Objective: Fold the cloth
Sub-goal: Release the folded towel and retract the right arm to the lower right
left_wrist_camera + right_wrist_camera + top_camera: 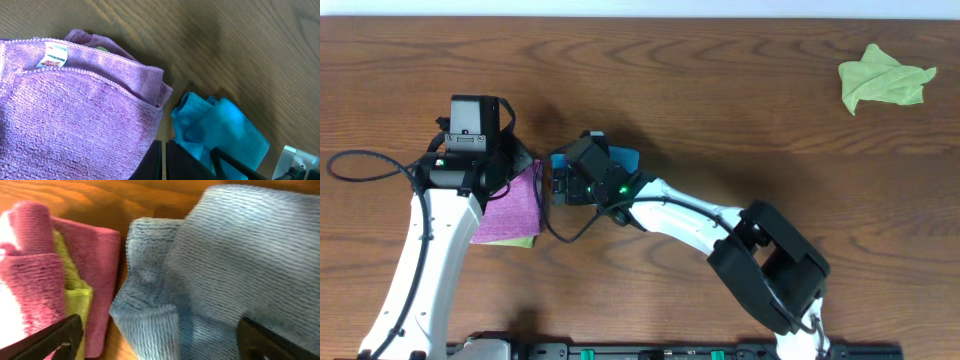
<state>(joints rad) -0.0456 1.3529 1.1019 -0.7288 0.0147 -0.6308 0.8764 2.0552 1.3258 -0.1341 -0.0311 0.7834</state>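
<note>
Sky-blue microfibre cloth near bench centre, folded into a rough rectangle, one rolled edge turned toward the left. Fine ribbed weave plain in the right wrist view. From overhead, mostly hidden under the right arm.

Far left: black cable looping over the wood. Next, left end effector closed tight, fingers together above the edge of the purple cloth; hold on anything impossible to tell. Purple cloth folded flat, stacked on a flat green cloth peeking out at the lower edge, just beside the blue cloth with a narrow strip of bare wood between.

Right end effector spread wide over the blue cloth, one dark finger at each side, gripping nothing.

Far right, well apart near the back edge: crumpled green cloth.

White tag sewn into the purple hem, red and green print, too small to read.
</note>
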